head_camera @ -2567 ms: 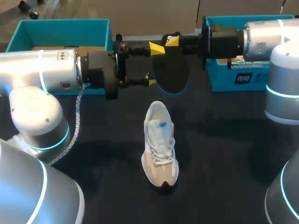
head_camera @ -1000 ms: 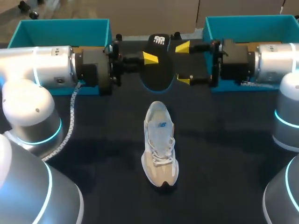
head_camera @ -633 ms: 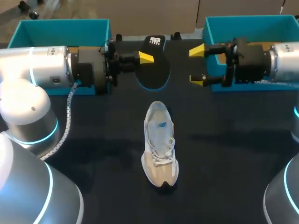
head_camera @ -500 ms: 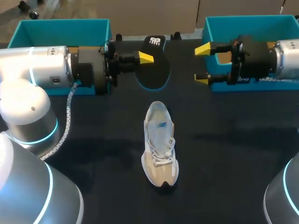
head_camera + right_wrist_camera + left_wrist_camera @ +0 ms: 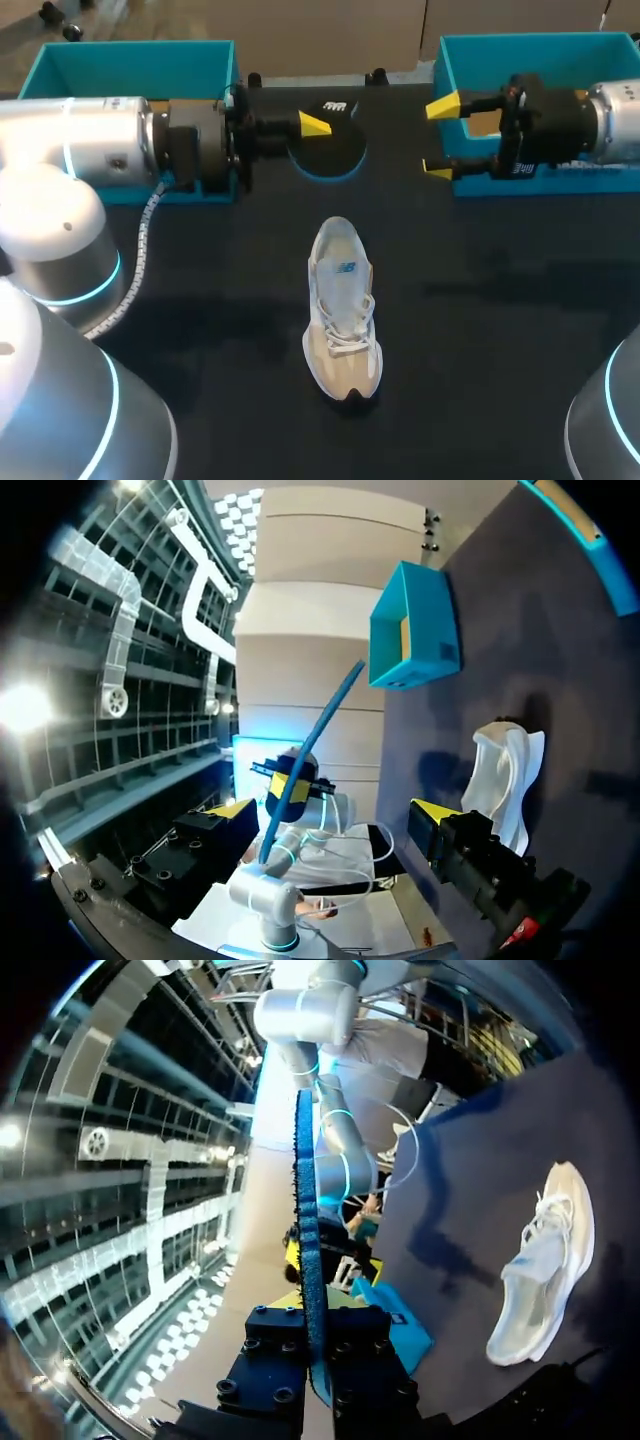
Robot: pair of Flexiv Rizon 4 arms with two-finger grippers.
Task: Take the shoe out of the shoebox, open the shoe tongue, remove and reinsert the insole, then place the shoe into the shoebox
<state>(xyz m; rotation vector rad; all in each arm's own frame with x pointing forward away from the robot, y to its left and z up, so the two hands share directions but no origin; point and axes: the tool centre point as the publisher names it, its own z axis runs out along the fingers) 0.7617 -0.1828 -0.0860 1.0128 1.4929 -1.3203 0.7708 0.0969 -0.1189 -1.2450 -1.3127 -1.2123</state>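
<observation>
Black insole (image 5: 328, 150) clamped edge-on in left hand (image 5: 312, 124). Right hand (image 5: 440, 136) wide open, empty, just across from it. White shoe (image 5: 342, 310) flat on worktop (image 5: 480, 330), below both hands.

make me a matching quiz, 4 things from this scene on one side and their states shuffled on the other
1. shoe
2. insole
3. left gripper
4. right gripper

a. open, holding nothing
b. on the table, untouched
c. shut on the insole
d. held, dark with a blue edge

Pairs: 1-b, 2-d, 3-c, 4-a
</observation>
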